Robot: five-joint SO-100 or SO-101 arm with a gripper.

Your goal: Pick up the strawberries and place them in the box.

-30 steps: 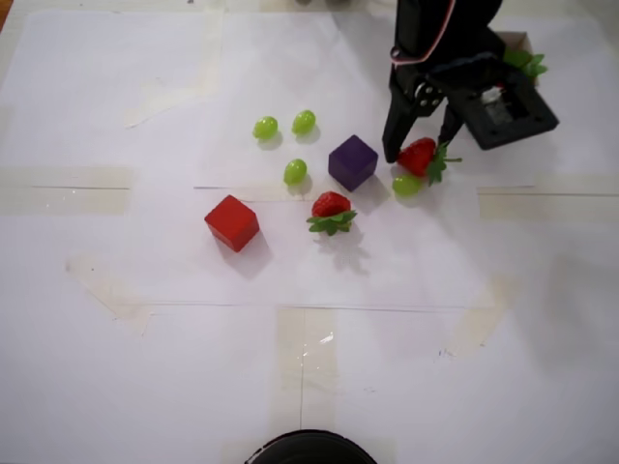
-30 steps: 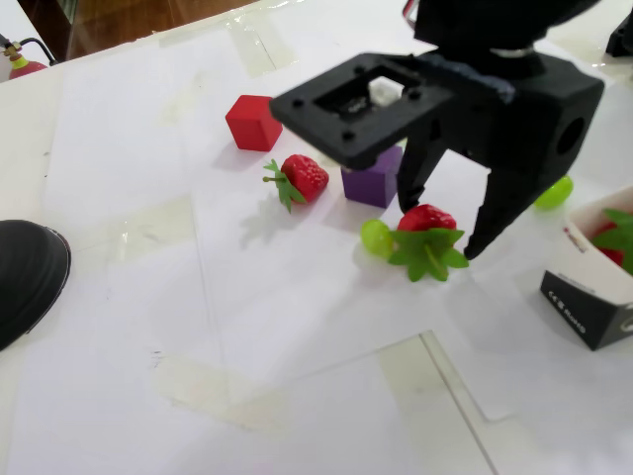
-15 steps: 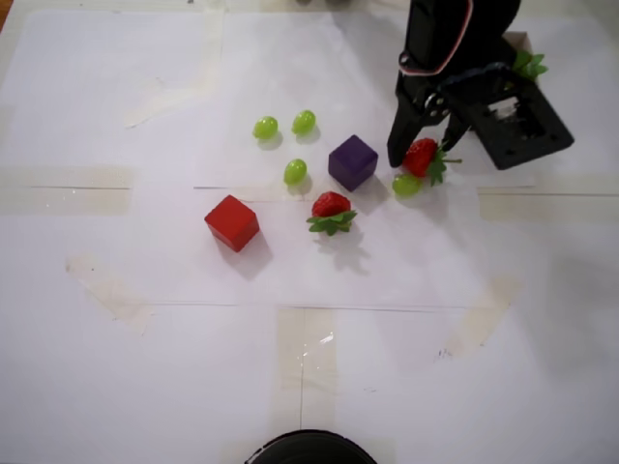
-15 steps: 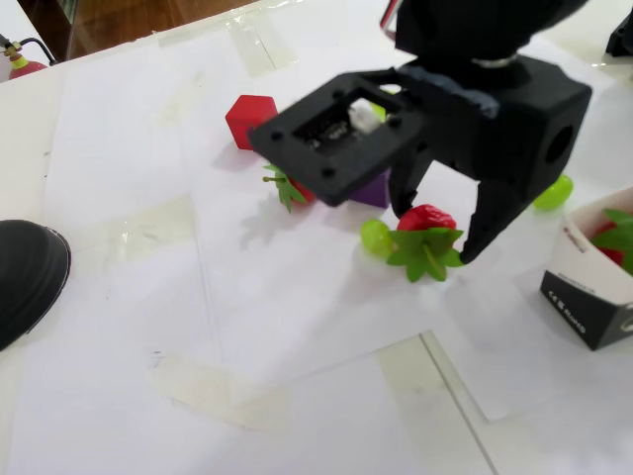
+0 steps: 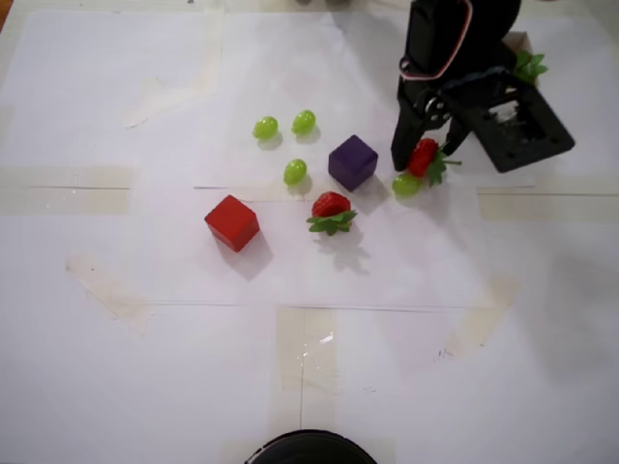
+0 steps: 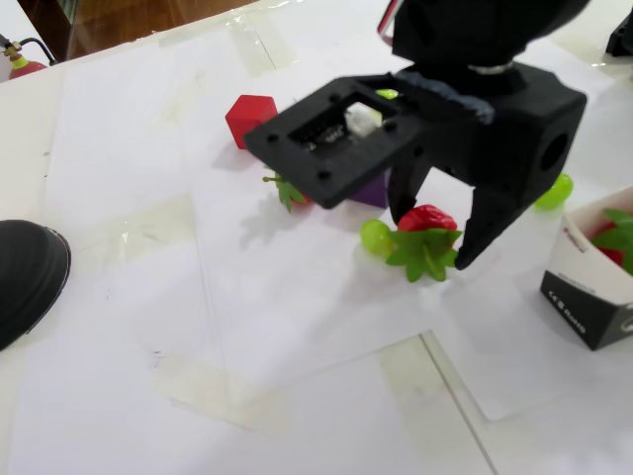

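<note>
The arm reached steeply down, its gripper [image 6: 437, 230] spread narrowly astride a strawberry [image 6: 425, 220] on the table [image 6: 297, 396].

Overhead view: strawberry [image 5: 423, 156] between gripper [image 5: 424, 158] fingers, grape [image 5: 406, 185] touching, cube [image 5: 352, 161] left

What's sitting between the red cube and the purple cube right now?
In the overhead view, one green grape lies between the red cube and the purple cube.
</note>
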